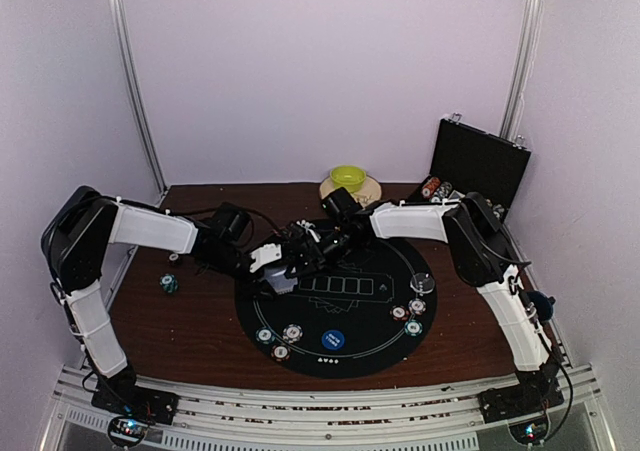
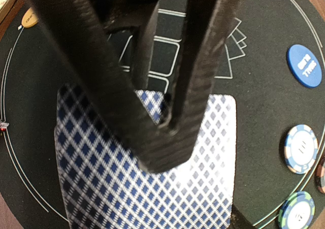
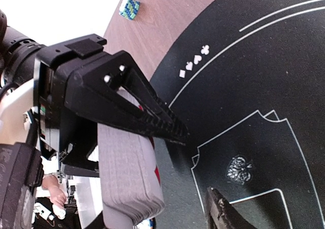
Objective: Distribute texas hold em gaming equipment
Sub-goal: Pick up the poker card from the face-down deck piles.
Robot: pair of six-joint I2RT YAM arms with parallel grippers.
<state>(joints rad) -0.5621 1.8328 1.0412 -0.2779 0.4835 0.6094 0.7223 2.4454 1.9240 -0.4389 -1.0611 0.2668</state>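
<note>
My left gripper [image 1: 268, 261] [image 2: 170, 158] is shut on a deck of playing cards [image 2: 152, 188] with blue-diamond backs, held low over the left of the round black mat [image 1: 380, 356]. Its dark fingers lie across the deck's back. The deck's grey edge shows in the right wrist view [image 3: 129, 173]. My right gripper [image 1: 305, 256] [image 3: 167, 159] is open beside the deck's end; only one fingertip [image 3: 219, 215] shows. Striped poker chips sit at the mat's front left [image 1: 280, 339] [image 2: 300, 149] and right [image 1: 410, 314]. A blue disc [image 1: 333, 339] [image 2: 304, 65], a clear disc [image 1: 423, 282] and an orange disc [image 2: 29, 18] lie on the mat.
A green bowl [image 1: 348, 178] on its plate stands behind the mat. An open black case [image 1: 478, 161] with chip rolls is at the back right. A small teal checkered piece [image 1: 169, 284] [image 3: 129, 8] lies on the wood left of the mat. A dark blue mug [image 1: 541, 303] is at the right edge.
</note>
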